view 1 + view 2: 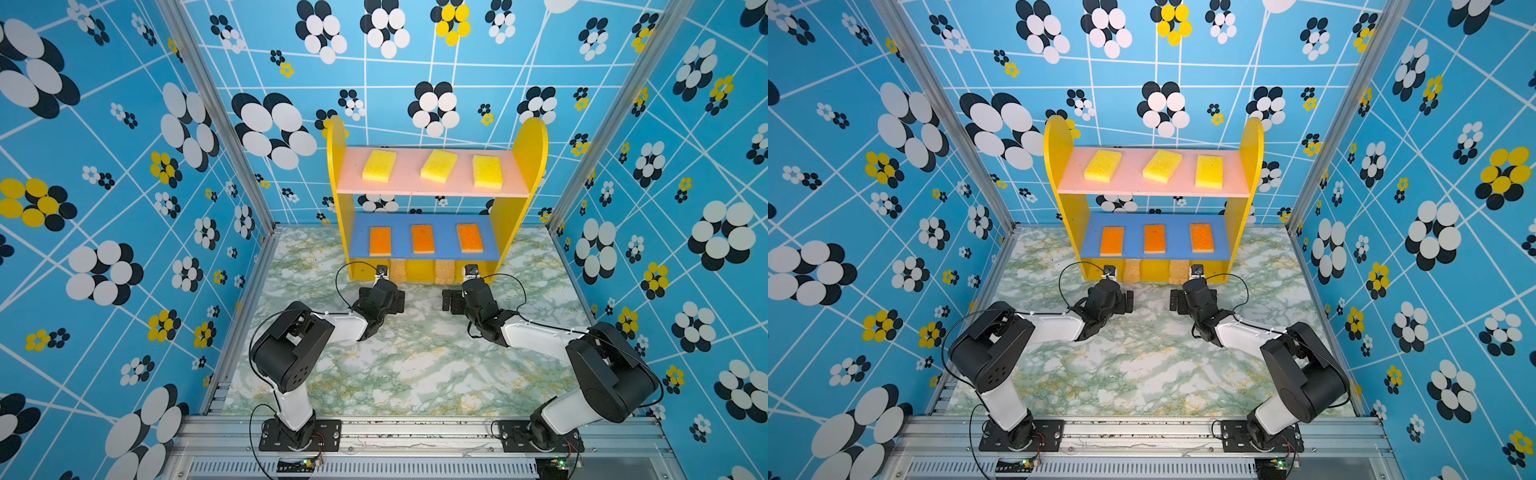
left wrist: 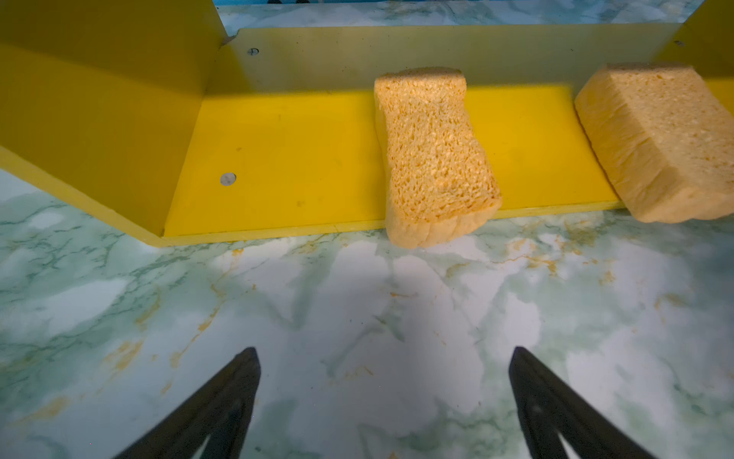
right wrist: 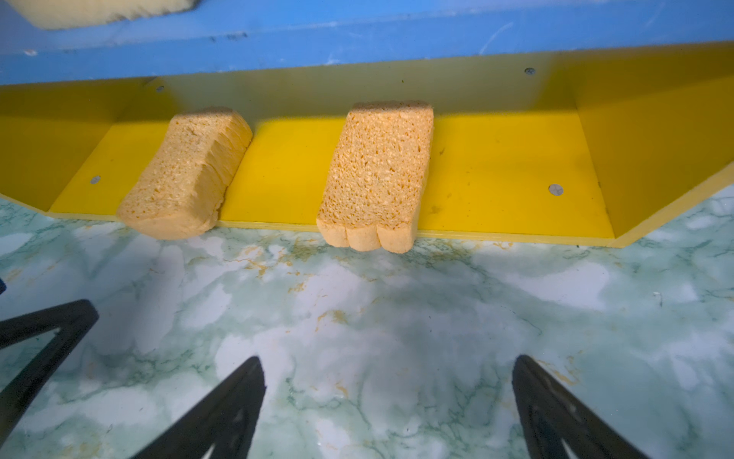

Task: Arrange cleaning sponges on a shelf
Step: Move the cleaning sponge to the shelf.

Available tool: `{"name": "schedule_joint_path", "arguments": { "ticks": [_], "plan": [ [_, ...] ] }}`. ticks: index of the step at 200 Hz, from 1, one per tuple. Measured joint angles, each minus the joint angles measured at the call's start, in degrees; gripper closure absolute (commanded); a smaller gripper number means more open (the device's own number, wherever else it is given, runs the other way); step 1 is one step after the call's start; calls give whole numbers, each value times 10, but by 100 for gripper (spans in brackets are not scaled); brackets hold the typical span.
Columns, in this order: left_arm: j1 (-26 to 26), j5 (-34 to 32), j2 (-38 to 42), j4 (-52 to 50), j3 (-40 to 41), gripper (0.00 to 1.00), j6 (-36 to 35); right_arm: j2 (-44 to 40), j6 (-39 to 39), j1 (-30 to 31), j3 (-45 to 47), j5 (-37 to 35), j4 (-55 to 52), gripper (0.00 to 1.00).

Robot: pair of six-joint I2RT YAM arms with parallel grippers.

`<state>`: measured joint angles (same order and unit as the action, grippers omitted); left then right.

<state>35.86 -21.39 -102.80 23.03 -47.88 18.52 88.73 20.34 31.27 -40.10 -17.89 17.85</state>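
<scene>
All eight sponges sit on the shelf (image 1: 527, 166): yellow ones (image 1: 439, 165) on the pink board, orange ones (image 1: 423, 238) on the blue, tan blocks (image 3: 377, 175) on the base, overhanging its front. Left gripper (image 2: 385, 369) and right gripper (image 3: 387, 377) hover spread and empty; only nudging the blocks inward seems left
</scene>
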Motion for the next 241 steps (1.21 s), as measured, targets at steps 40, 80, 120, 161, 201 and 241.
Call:
{"name": "schedule_joint_path", "arguments": {
  "ticks": [40, 80, 120, 161, 201, 241],
  "plan": [
    [4, -25, -29, -16, -31, 1, -2, 0, 0, 0, 5, 0, 11, 1],
    [4, -44, -54, -24, -49, 1, -3, 0, 0, 0, 7, 0, 13, 1],
    [4, -66, -66, -34, -71, 1, -8, 0, 0, -3, 7, 0, 18, 1],
    [4, -82, -77, -35, -90, 1, -13, 0, 0, -5, 9, 0, 22, 1],
    [4, -87, -103, -45, -112, 1, -16, 0, 0, -10, 10, 0, 22, 1],
    [4, -95, -109, -53, -125, 1, -16, 0, 0, -16, 12, 0, 22, 1]
  ]
}}
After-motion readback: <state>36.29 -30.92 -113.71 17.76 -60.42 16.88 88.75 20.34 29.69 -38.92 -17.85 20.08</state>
